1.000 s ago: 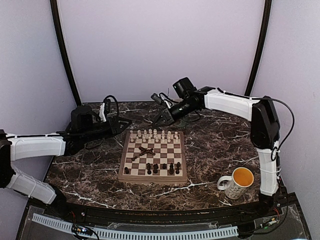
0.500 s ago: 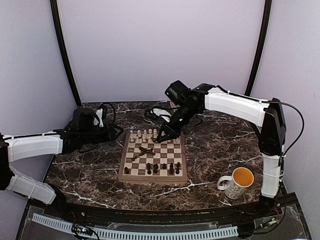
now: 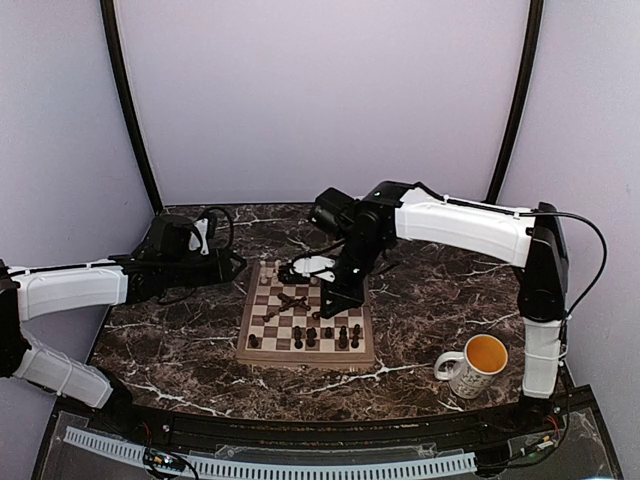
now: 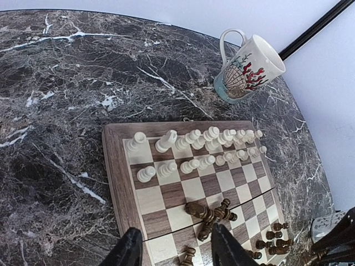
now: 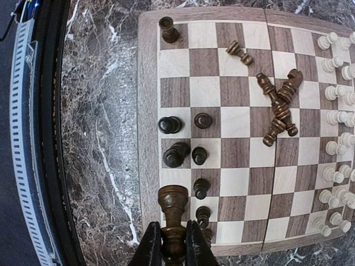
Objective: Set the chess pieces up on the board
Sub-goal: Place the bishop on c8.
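The board [image 3: 246, 335] lies in the middle of the marble table. Cream-white chess pieces [image 3: 283, 270] fill its far rows. Dark pieces [image 3: 326, 337] stand along the near rows, and several more lie in a heap [image 3: 290, 300] near the centre. My right gripper [image 5: 173, 245] is shut on a dark brown rook-like piece [image 5: 173, 205]. It holds the piece above the board near its middle, close to the standing dark pieces [image 5: 201, 188]. My left gripper [image 4: 178, 252] is open and empty, beside the board's left edge and short of the fallen heap [image 4: 211, 213].
A patterned white mug [image 3: 474, 366] with an orange inside stands on the table right of the board; it also shows in the left wrist view [image 4: 247, 69]. The table's near edge carries a black rail and a white cable chain [image 5: 25, 138].
My right arm has swung from behind the board to over its middle, carrying the dark piece. The left arm has drawn back slightly to the left, still open.
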Controlling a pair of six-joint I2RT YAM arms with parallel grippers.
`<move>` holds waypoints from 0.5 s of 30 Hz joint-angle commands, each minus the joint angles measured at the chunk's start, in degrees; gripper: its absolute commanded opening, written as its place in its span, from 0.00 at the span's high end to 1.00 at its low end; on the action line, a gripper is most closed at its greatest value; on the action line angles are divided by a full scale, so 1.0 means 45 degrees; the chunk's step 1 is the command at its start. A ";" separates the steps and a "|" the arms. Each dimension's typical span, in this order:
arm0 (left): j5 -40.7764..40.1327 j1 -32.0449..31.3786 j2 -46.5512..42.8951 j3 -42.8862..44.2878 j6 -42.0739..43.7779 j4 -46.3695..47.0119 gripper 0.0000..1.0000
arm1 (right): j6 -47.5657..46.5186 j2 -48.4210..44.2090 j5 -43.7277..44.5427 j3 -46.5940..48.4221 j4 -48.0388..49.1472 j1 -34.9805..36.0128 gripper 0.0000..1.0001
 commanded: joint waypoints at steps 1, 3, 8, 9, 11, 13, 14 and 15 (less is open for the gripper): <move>-0.0101 0.0075 0.0100 0.0484 0.0264 -0.0315 0.56 | -0.0641 -0.0033 0.1076 -0.0020 -0.0670 0.0661 0.88; -0.0097 0.0080 0.0137 0.0494 0.0265 -0.0354 0.56 | -0.0725 0.0123 0.1349 -0.0001 -0.0803 0.0904 0.88; -0.0102 0.0077 0.0106 0.0422 0.0283 -0.0414 0.56 | -0.0784 0.0534 0.1843 0.0096 -0.0999 0.1376 0.87; -0.0111 0.0088 0.0086 0.0405 0.0284 -0.0424 0.56 | -0.0782 0.0592 0.1925 0.0097 -0.0998 0.1419 0.87; -0.0112 0.0080 0.0065 0.0362 0.0294 -0.0434 0.56 | -0.0781 0.0755 0.2152 0.0126 -0.1041 0.1545 0.87; -0.0111 0.0095 0.0063 0.0324 0.0280 -0.0434 0.56 | -0.0769 0.0923 0.2363 0.0153 -0.1051 0.1644 0.87; -0.0100 0.0097 0.0064 0.0319 0.0288 -0.0434 0.56 | -0.0780 0.0992 0.2449 0.0165 -0.1048 0.1677 0.87; -0.0093 0.0093 0.0064 0.0304 0.0285 -0.0439 0.56 | -0.0772 0.1069 0.2494 0.0174 -0.1054 0.1698 0.87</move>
